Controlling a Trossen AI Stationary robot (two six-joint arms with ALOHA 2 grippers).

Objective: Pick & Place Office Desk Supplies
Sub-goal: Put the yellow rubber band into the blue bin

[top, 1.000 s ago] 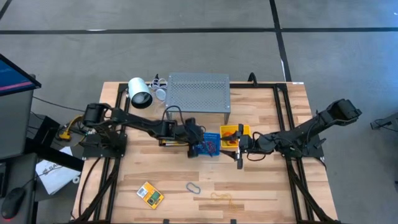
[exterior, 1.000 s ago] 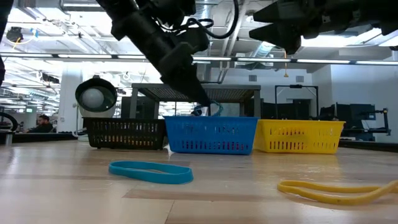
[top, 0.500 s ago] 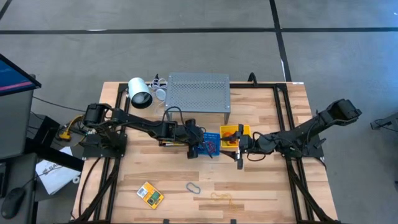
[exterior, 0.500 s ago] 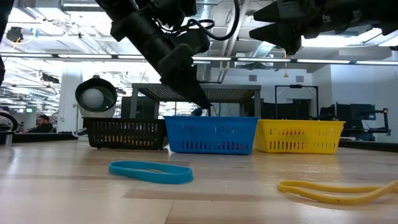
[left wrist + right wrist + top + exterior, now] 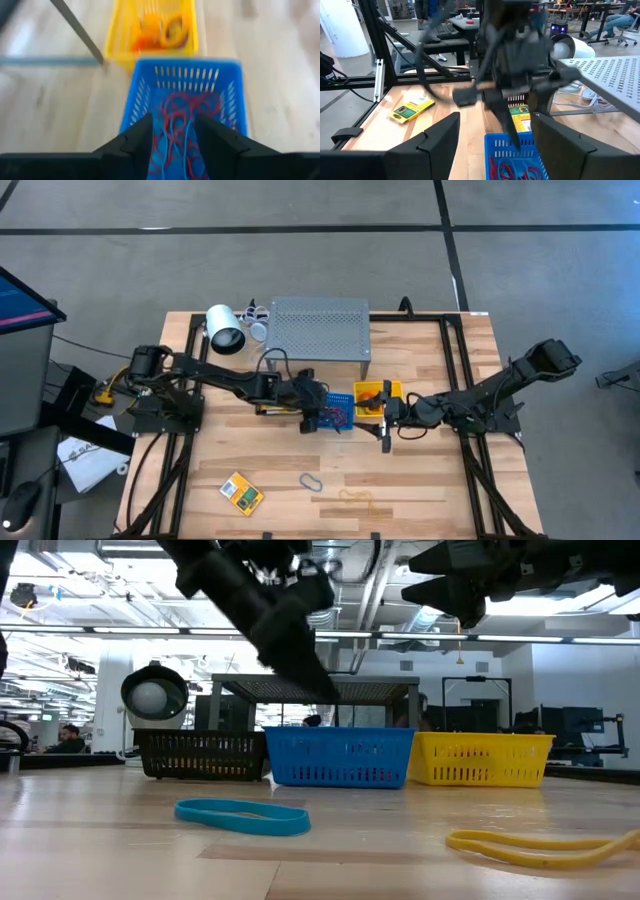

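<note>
Tabletop blue basket (image 5: 235,107), red bands (image 5: 186,117) beneath left gripper (image 5: 172,135).

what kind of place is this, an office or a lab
Most likely a robotics lab: a wooden table framed by black rails, sorting baskets such as the blue basket, and an open workspace behind with desks and monitors.

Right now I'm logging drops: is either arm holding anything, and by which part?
Nothing is held. The left gripper hangs with jaws apart and empty above the blue basket; the right gripper is open and empty too.
</note>
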